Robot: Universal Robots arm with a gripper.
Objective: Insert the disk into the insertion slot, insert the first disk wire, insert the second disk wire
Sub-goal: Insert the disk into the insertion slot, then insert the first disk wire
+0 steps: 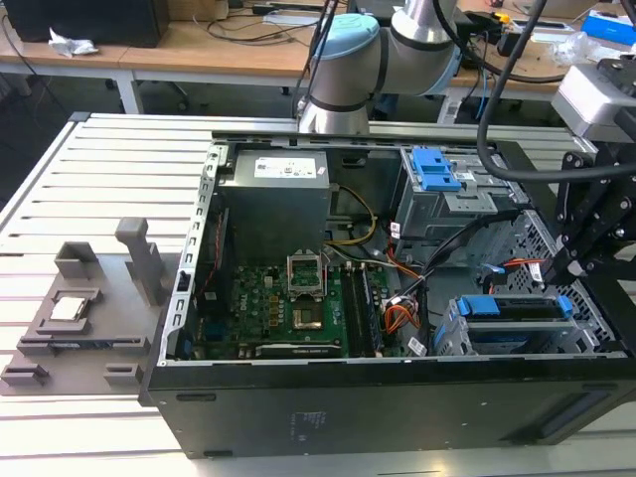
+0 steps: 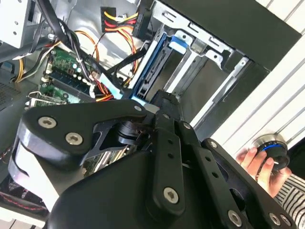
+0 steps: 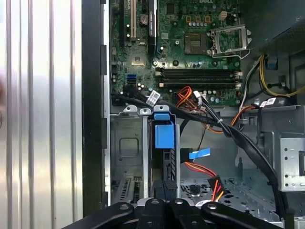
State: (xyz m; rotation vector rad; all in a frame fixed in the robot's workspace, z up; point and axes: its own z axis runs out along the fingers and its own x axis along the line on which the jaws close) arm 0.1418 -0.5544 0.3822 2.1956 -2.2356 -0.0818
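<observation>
Inside the open computer case (image 1: 397, 407), at the corner on the exterior view's right, the disk (image 3: 165, 138) stands on edge in the insertion slot (image 1: 449, 336), its blue carrier uppermost among the grey sheet metal. The gripper (image 3: 164, 193) hangs right over one end of the disk, touching it or nearly so; it is shut, not clamped on the disk. A black connector (image 3: 213, 183) on red and yellow wires lies near the disk, apart from it. Outside the case, a person's hand (image 2: 257, 160) holds a round black button (image 2: 272, 145) with a blue ring.
</observation>
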